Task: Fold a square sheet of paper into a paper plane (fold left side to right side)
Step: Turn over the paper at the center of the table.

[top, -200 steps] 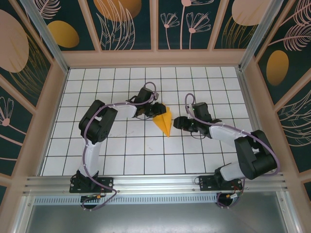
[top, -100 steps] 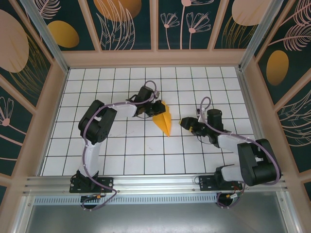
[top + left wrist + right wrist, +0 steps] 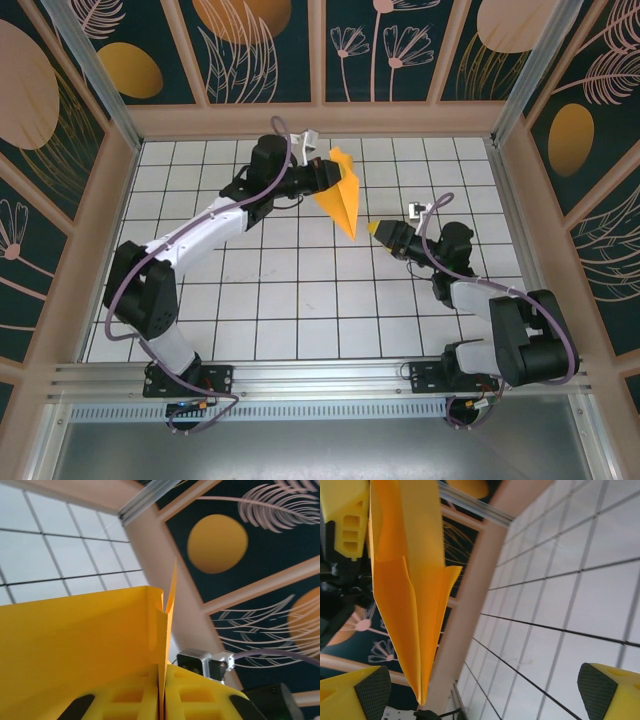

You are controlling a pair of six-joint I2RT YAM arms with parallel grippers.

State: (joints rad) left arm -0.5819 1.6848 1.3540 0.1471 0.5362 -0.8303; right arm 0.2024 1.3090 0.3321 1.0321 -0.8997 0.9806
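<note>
Overhead, the left gripper is stretched toward the far middle of the table, clenched on the wide end of the plane. The plane is a narrow, bright orange dart. From above, its tip points back toward the arm bases and ends just beside the right gripper without touching it. In the left wrist view the two yellow fingers are pressed together with the paper's folded edge caught in the seam between them. A broad orange flap spreads to the left and a thin edge stands upright above the pinch. In the right wrist view the plane hangs with its long folds running down to a sharp point, seen against the wall and the tan frame rather than lying on the white tiles. One yellow finger of the left gripper sits beside its top corner. The right gripper's own fingertips sit far apart at the bottom corners of that view, released and holding nothing, with the plane's tip seen between them but not in contact with either pad.
</note>
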